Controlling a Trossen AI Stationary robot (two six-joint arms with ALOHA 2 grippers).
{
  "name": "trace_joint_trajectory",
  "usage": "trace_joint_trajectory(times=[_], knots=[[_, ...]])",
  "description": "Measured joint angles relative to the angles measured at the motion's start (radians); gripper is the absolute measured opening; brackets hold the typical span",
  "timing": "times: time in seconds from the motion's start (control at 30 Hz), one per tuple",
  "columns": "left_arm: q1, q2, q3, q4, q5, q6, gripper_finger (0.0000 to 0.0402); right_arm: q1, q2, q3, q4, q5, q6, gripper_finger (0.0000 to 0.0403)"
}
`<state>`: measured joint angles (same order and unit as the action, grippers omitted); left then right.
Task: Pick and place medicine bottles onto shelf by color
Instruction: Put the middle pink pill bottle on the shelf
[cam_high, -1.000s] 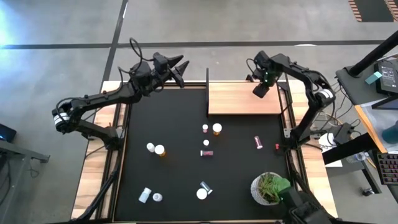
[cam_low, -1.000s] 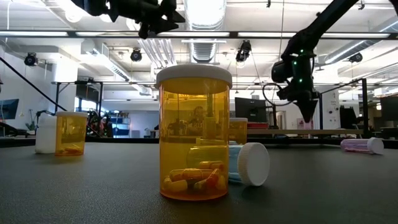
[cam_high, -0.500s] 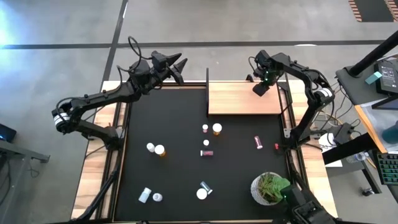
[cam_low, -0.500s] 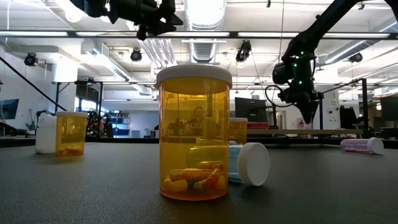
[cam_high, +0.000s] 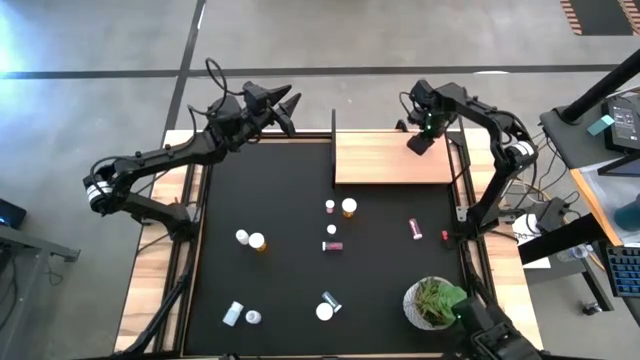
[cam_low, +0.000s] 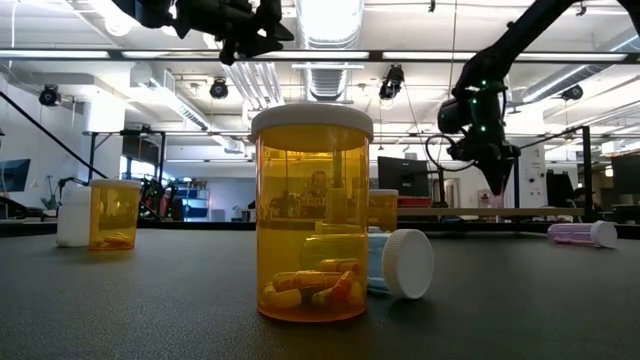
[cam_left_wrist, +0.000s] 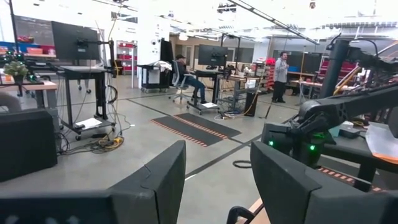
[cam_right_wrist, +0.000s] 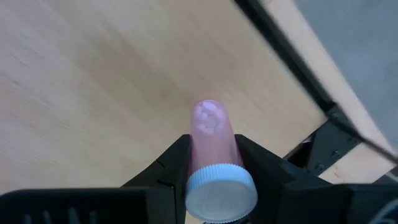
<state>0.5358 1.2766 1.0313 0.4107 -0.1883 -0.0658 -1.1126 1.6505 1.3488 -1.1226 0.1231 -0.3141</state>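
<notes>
My right gripper (cam_high: 415, 143) is shut on a pink bottle (cam_right_wrist: 210, 134) with a white cap, above the far right corner of the light-wood shelf (cam_high: 390, 160). It also shows in the low view (cam_low: 496, 183). My left gripper (cam_high: 290, 105) is open and empty, raised over the table's far edge, left of the shelf. It also shows in its wrist view (cam_left_wrist: 217, 163). Several bottles rest on the black mat (cam_high: 280, 280): an orange one (cam_high: 349, 207), a maroon one (cam_high: 332, 245) and a pink one (cam_high: 415, 228) on its side. My right gripper pinches the pink bottle's body (cam_right_wrist: 205, 155) between its two fingers (cam_right_wrist: 176, 160), just beyond the white cap (cam_right_wrist: 222, 190). The fingers slant down over the shelf and lie along the bottle. The bottle's bottom end points at the board, its cap toward the wrist, clear of the shelf.
A green potted plant (cam_high: 432, 302) stands at the mat's near right corner. More bottles lie near left (cam_high: 242, 315) and near middle (cam_high: 326, 306); an orange and a white one (cam_high: 251, 239) stand mid left. Black posts (cam_high: 333, 145) rise at the shelf's ends.
</notes>
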Motion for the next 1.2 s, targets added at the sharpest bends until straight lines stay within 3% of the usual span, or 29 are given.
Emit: trace_joint_trajectory(times=[1.2], knots=[[0.001,0.0,-0.006,-0.001,0.0,0.0,0.0164,0.0,0.041,0.023,-0.02,0.011,-0.023,0.0105]])
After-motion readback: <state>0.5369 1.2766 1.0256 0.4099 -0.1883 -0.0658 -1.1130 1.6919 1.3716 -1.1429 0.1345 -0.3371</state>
